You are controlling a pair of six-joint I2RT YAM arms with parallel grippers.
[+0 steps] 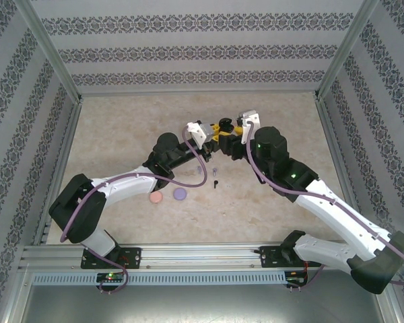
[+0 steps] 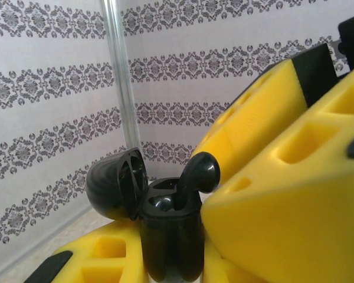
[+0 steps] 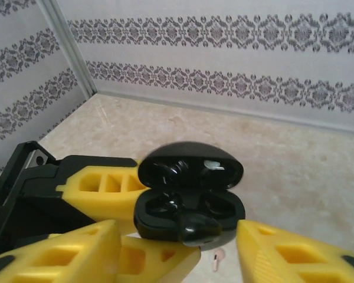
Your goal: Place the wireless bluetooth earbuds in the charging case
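The black charging case (image 2: 168, 236) stands upright with its lid (image 2: 115, 183) swung open, and my left gripper (image 2: 165, 265) is shut on its lower body. A black earbud (image 2: 197, 174) stands stem-down in one socket, its head sticking out above the rim. In the right wrist view the same case (image 3: 165, 215) sits with that earbud (image 3: 197, 227) at its near edge. My right gripper (image 3: 177, 233) is open, its yellow fingers (image 3: 295, 253) on either side of the earbud and clear of it. From above, both grippers (image 1: 223, 128) meet over the table's far middle.
On the table below lie a pink round disc (image 1: 156, 198) and a purple round disc (image 1: 180, 194). Near them are a loose purple earbud (image 1: 214, 169) and a black one (image 1: 216, 183). A pink earbud (image 3: 218, 259) lies under the case. Patterned walls enclose three sides.
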